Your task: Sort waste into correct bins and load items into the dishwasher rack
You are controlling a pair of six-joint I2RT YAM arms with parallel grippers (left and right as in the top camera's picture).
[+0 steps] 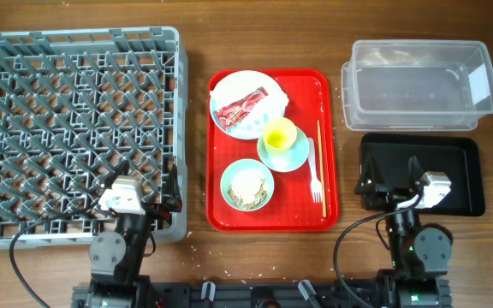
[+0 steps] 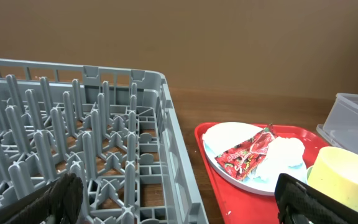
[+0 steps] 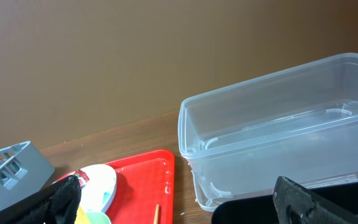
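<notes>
On the red tray (image 1: 289, 210) at frame centre, the wooden chopstick (image 1: 320, 158) is laid top-to-bottom beside the white fork (image 1: 312, 167); the snack wrapper (image 1: 240, 106) is slanted across the pale blue plate (image 1: 234, 87). The left pincer (image 2: 179, 205) and right pincer (image 3: 179, 205) are spread wide.

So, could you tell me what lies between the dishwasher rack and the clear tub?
The red tray, holding the plate, bowl and cup, with bare table strips either side; the overhead view shows it.
</notes>
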